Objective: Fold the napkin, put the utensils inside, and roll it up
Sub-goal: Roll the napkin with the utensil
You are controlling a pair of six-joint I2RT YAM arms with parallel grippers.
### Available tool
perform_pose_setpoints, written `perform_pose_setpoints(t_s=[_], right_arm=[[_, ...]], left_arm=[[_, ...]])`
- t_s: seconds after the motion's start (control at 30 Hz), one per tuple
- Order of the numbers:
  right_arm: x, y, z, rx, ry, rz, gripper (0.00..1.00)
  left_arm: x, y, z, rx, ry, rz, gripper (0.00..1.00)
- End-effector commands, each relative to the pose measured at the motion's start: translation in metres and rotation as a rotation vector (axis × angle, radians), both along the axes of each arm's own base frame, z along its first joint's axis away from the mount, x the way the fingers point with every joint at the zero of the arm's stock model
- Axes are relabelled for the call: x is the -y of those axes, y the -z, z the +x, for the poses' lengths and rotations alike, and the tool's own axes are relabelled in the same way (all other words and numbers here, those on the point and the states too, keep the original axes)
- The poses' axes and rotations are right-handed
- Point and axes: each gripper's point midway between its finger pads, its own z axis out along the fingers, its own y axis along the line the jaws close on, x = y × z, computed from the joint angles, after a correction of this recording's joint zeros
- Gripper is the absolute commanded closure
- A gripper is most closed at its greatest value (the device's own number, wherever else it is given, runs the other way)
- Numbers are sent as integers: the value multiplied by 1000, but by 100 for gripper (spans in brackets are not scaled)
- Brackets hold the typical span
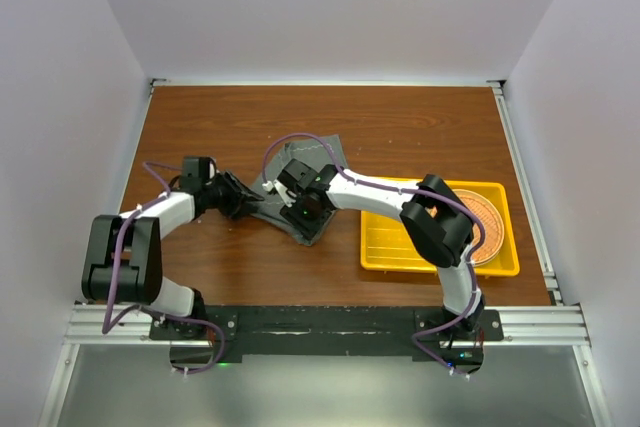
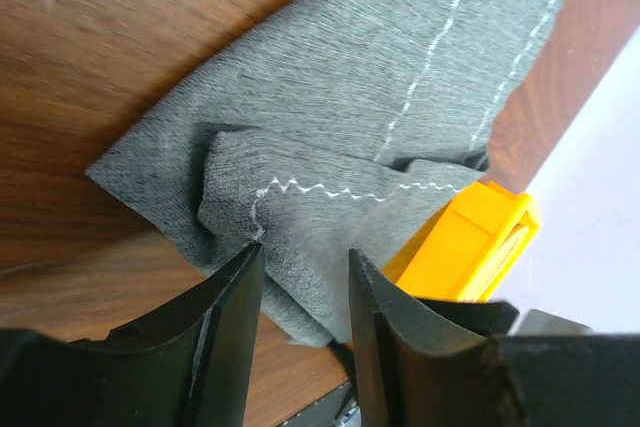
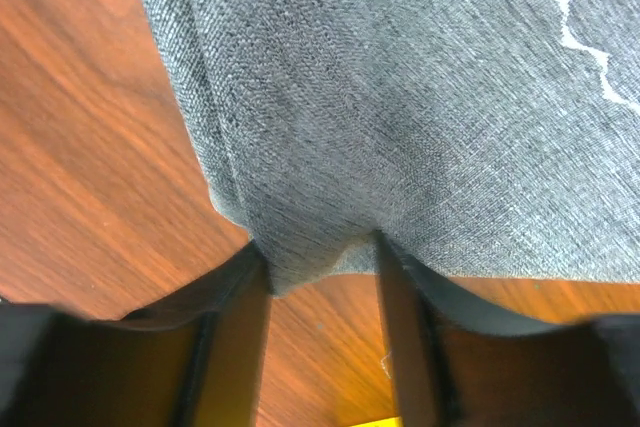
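the napkin (image 2: 330,97) lies rumpled on the counter (image 1: 400,127), left of the yellow tray (image 1: 400,242). from above, both arms cover most of it, so you see only grey corners. the wrist views show what that hides: a flap with a pale zigzag stitch, doubled over the lower layer. the right jaws are closing on the napkin's edge, which bunches between them. the left jaws stand apart around the flap's edge; you cannot tell whether they pinch it.
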Motion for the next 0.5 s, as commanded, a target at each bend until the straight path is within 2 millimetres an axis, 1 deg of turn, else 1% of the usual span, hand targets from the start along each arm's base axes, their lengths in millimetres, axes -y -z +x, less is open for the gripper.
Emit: perform_pose_setpoints(t_s=[0.0, 0.07, 0.13, 0.17, 0.23, 0.3, 0.33, 0.37, 0.4, 0.43, 0.47], right_arm=[[-4, -14, 13, 75, -1, 18, 66], [-5, -13, 14, 81, -31, 17, 74], [-4, -12, 14, 82, -29, 10, 76], [-4, -12, 13, 89, -29, 5, 80], [-3, -15, 14, 103, -25, -1, 81], [-3, -18, 13, 99, -23, 2, 75], [-4, -22, 12, 97, -23, 7, 65], [-7, -29, 12, 101, -23, 21, 59], [-6, -32, 11, 97, -21, 15, 53], [-8, -38, 10, 102, -26, 24, 46], [-13, -49, 11, 117, -30, 47, 43]], left_arm=[[-9, -7, 17, 52, 22, 75, 58], [-11, -8, 22, 66, 29, 96, 59], [-13, -10, 22, 68, 34, 111, 61], [-15, -12, 25, 80, 39, 126, 62], [-18, -16, 25, 89, 45, 150, 64], [-19, -21, 24, 97, 51, 160, 64], [-19, -25, 24, 109, 60, 168, 64], [-20, -31, 27, 124, 62, 173, 64], [-20, -34, 24, 121, 65, 177, 63], [-21, -42, 25, 143, 64, 180, 62], [-21, -44, 23, 148, 62, 184, 62]])
